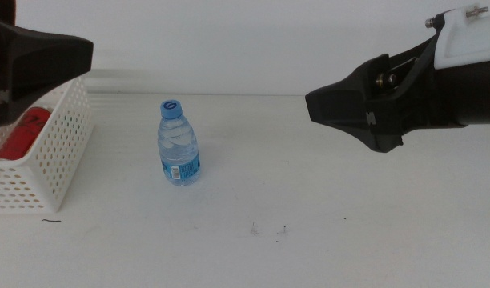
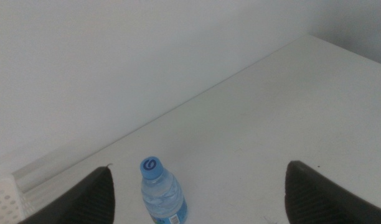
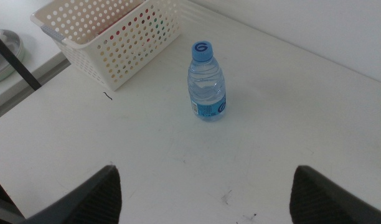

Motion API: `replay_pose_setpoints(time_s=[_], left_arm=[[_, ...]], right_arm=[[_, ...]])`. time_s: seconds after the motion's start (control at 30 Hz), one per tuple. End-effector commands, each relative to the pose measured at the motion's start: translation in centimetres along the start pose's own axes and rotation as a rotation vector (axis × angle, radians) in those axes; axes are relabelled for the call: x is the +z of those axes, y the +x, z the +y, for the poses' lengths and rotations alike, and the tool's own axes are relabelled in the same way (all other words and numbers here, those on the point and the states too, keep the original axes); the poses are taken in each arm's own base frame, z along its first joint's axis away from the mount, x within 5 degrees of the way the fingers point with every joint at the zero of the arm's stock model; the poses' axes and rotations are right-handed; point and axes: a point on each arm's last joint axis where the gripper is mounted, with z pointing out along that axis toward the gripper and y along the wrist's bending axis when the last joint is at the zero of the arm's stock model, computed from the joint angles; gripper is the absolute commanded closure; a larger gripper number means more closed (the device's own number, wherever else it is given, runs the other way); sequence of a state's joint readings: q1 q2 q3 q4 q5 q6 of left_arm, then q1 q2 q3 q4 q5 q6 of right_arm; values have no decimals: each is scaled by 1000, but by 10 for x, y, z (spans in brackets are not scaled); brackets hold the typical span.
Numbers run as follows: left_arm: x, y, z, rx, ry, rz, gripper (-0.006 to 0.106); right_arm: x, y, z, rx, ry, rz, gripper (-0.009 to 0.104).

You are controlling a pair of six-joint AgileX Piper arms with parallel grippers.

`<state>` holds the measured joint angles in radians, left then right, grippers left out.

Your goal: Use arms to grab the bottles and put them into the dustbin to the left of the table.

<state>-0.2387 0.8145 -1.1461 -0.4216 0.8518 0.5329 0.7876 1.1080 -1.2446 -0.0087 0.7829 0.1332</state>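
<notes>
A clear water bottle (image 1: pixel 178 145) with a blue cap stands upright on the white table (image 1: pixel 325 224), a little right of the white perforated dustbin (image 1: pixel 49 164). A red cola can (image 1: pixel 25 133) lies inside the dustbin. The yellow tea bottle is out of view. My left gripper (image 1: pixel 69 56) hangs above the dustbin, open and empty. My right gripper (image 1: pixel 333 108) hovers well right of the bottle, open and empty. The bottle also shows in the left wrist view (image 2: pixel 160 194) and the right wrist view (image 3: pixel 207 84), ahead of each pair of jaws.
Small dark specks (image 1: pixel 254 230) and a dark thread (image 1: pixel 51 221) lie on the tabletop near the front. Past the table's edge by the dustbin (image 3: pixel 109 37) stand a dark rod (image 3: pixel 16 59) and a round grey object (image 3: pixel 5 46).
</notes>
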Motion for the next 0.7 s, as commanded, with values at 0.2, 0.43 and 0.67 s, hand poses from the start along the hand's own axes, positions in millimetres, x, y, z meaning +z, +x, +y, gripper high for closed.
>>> replay_pose_setpoints(time_s=[0.2, 0.43, 0.67], left_arm=[[3, 17, 5, 7, -87, 25, 7], [39, 117, -8, -178, -108, 0, 7], [56, 188, -32, -207, -60, -67, 7]], right_arm=[[-3, -2, 0, -2, -1, -11, 4], [-2, -1, 0, -2, -1, -9, 4], [-2, -1, 0, -2, -1, -9, 4]])
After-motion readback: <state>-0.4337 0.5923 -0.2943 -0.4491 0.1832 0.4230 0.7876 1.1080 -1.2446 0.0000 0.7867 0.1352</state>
